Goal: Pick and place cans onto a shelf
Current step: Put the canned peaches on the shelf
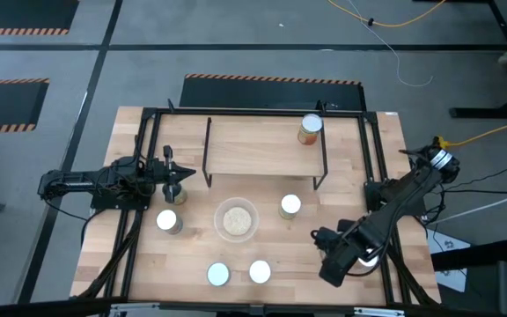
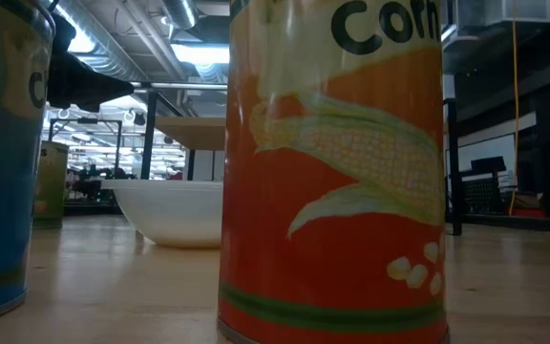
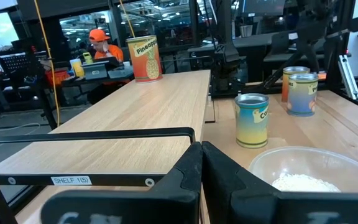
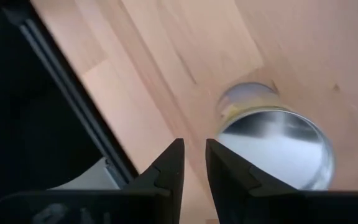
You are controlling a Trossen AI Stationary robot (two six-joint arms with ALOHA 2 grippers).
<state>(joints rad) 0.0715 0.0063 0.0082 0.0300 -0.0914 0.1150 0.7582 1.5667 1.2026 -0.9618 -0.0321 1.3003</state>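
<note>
One can with a pineapple label [image 1: 310,129] stands on the shelf [image 1: 253,145], at its far right; it also shows in the left wrist view [image 3: 144,59]. Several cans stand on the table: beside the bowl [image 1: 168,221] [image 1: 290,206], near the front edge [image 1: 218,275] [image 1: 260,271], and half under the right arm [image 1: 369,258]. My left gripper [image 1: 175,179] is shut and empty at the shelf's left end [image 3: 199,155]. My right gripper [image 1: 331,264] hangs over the table's right front, fingers nearly together [image 4: 193,158], empty, with a can's silver top [image 4: 272,143] just beside them.
A clear bowl [image 1: 236,220] with beige contents sits in the table's middle, in front of the shelf. A can stands under my left gripper's tip. A black rod frame [image 1: 139,158] rims the table. The low view is filled by an orange corn can [image 2: 332,172].
</note>
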